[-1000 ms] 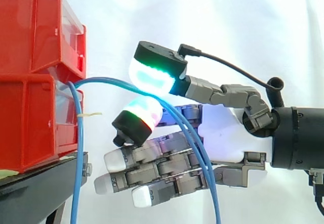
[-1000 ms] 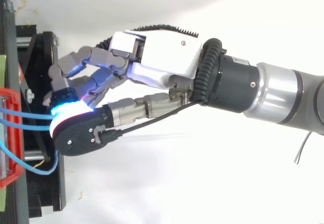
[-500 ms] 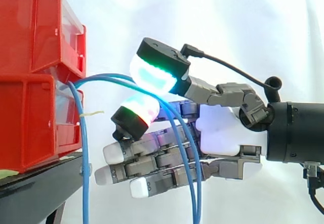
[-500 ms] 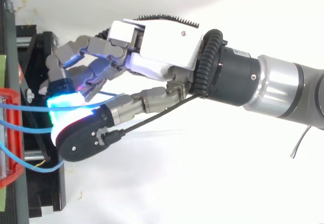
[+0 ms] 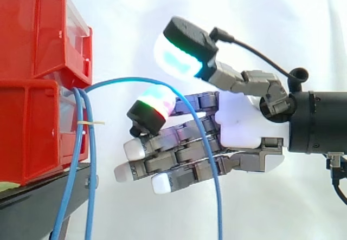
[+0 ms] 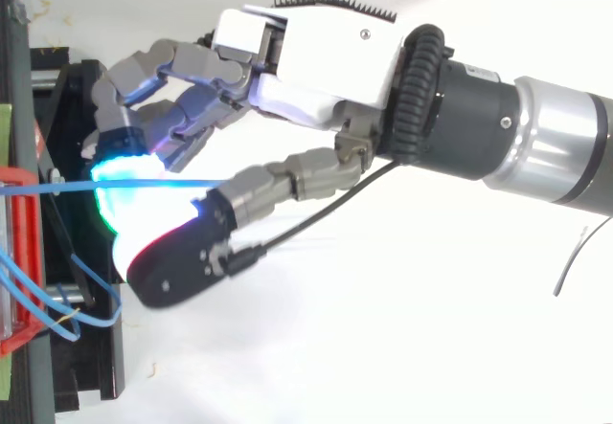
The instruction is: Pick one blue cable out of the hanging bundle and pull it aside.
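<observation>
Several blue cables come out between the stacked red bins (image 5: 32,61). One blue cable (image 5: 187,107) arcs from the bins over the hand's fingers and drops in front of them; in the top view this cable (image 6: 57,188) runs as a straight line into the hand. The hand (image 5: 244,126) reaches toward the bins from the right. Its thumb pad (image 5: 179,58) is lifted clear above the cable, and the fingers (image 5: 162,164) are bent. Two other blue cables (image 5: 91,169) hang down beside the bins, apart from the hand (image 6: 316,60).
The bins rest on a black stand (image 5: 38,202) at the left, close to the fingertips. A thin pale tie (image 5: 92,122) sticks out from the hanging cables. A white curtain is behind everything.
The thumb has lifted off the cables and the hand has risen slightly. One cable has slipped out and swung back to the bins. One cable stays draped over the fingers.
</observation>
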Action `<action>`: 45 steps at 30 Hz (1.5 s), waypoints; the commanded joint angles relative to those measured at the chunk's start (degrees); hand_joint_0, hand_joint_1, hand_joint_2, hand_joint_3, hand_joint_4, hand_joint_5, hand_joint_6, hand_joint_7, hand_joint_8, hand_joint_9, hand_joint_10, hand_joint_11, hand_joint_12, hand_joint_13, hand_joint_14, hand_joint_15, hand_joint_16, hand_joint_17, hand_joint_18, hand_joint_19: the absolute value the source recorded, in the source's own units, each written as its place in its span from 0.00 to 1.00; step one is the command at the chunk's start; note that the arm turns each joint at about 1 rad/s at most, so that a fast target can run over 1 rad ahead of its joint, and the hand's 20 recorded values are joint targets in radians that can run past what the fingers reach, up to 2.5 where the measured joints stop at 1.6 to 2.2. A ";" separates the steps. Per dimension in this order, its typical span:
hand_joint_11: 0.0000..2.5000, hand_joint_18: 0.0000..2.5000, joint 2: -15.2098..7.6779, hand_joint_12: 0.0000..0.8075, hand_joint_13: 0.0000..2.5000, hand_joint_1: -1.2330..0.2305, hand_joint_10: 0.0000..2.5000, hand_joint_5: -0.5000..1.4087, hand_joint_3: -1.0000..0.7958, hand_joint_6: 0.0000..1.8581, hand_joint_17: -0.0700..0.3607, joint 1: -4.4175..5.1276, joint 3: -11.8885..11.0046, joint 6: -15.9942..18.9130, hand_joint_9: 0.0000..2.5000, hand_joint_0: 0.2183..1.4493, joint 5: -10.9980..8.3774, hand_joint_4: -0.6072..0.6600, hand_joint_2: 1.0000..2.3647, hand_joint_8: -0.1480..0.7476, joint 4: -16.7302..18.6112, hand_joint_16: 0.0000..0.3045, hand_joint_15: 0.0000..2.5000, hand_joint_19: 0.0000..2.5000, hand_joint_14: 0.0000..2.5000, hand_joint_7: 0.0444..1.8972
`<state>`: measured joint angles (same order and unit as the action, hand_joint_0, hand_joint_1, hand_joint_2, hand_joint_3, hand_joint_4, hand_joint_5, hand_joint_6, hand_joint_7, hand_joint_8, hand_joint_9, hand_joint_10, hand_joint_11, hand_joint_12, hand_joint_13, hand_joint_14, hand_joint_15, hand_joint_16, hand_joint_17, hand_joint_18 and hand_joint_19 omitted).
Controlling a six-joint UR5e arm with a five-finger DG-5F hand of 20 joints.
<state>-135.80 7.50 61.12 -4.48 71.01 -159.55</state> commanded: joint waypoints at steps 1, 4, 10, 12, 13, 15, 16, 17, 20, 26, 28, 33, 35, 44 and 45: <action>0.17 0.33 0.54 0.57 0.24 0.53 0.00 0.19 0.28 0.47 0.55 -0.12 -0.04 -0.44 0.35 0.12 0.09 0.64 0.00 0.60 -1.38 0.25 0.08 0.14 0.00 0.61; 0.17 0.30 0.54 0.53 0.23 0.62 0.00 0.19 0.28 0.46 0.52 -0.21 0.05 -0.44 0.35 0.18 0.09 0.63 0.00 0.57 -1.56 0.23 0.09 0.16 0.00 0.62; 0.18 0.27 0.45 0.49 0.22 0.47 0.01 0.19 0.38 0.46 0.48 -0.21 0.05 -0.35 0.34 0.26 -0.08 0.64 0.01 0.54 -1.47 0.20 0.09 0.18 0.00 0.68; 0.18 0.28 0.45 0.48 0.22 0.45 0.01 0.19 0.41 0.46 0.48 -0.39 0.05 -0.53 0.34 0.26 0.00 0.67 0.01 0.55 -1.29 0.20 0.09 0.18 0.00 0.70; 0.17 0.28 0.54 0.49 0.22 0.44 0.01 0.19 0.43 0.46 0.47 -0.56 0.05 -0.44 0.34 0.26 0.00 0.67 0.01 0.55 -1.29 0.20 0.09 0.17 0.00 0.70; 0.18 0.28 0.45 0.49 0.22 0.41 0.01 0.19 0.45 0.47 0.47 -0.56 0.05 -0.44 0.34 0.26 0.09 0.69 0.02 0.55 -1.38 0.19 0.09 0.17 0.00 0.72; 0.18 0.28 0.54 0.49 0.22 0.40 0.01 0.19 0.46 0.47 0.47 -0.65 0.05 -0.44 0.34 0.26 0.09 0.69 0.02 0.54 -1.47 0.19 0.09 0.17 0.00 0.72; 0.18 0.28 0.54 0.49 0.22 0.39 0.01 0.18 0.47 0.47 0.47 -0.65 0.05 -0.44 0.34 0.26 0.09 0.70 0.02 0.54 -1.47 0.19 0.09 0.17 0.00 0.72; 0.18 0.29 0.54 0.48 0.23 0.37 0.01 0.18 0.50 0.48 0.47 -0.65 -0.04 -0.44 0.34 0.27 0.09 0.70 0.02 0.54 -1.38 0.19 0.09 0.17 0.00 0.71; 0.18 0.30 0.54 0.49 0.23 0.37 0.01 0.19 0.53 0.49 0.49 -0.56 -0.04 -0.44 0.35 0.28 0.09 0.65 0.02 0.55 -1.29 0.20 0.09 0.16 0.00 0.72; 0.19 0.30 0.54 0.50 0.23 0.36 0.01 0.19 0.54 0.49 0.49 -0.65 -0.04 -0.44 0.35 0.29 0.09 0.63 0.02 0.55 -1.38 0.20 0.09 0.15 0.00 0.73; 0.19 0.29 0.45 0.47 0.22 0.33 0.01 0.18 0.53 0.49 0.47 -0.65 -0.04 -0.44 0.33 0.32 -0.17 0.56 0.02 0.52 -1.64 0.19 0.08 0.15 0.00 0.73; 0.17 0.28 0.54 0.46 0.21 0.32 0.01 0.17 0.47 0.49 0.46 -0.65 0.05 -0.44 0.31 0.34 -0.17 0.57 0.02 0.50 -1.56 0.19 0.08 0.14 0.00 0.73; 0.16 0.26 0.45 0.45 0.20 0.35 0.01 0.16 0.43 0.49 0.46 -0.65 0.05 -0.62 0.30 0.34 -0.26 0.61 0.02 0.49 -1.56 0.18 0.07 0.14 0.00 0.73; 0.16 0.26 0.54 0.45 0.20 0.35 0.00 0.17 0.45 0.49 0.46 -0.65 0.05 -0.62 0.31 0.33 -0.26 0.60 0.02 0.49 -1.56 0.18 0.07 0.14 0.00 0.73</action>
<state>-135.31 6.88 61.17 -5.08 70.76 -161.11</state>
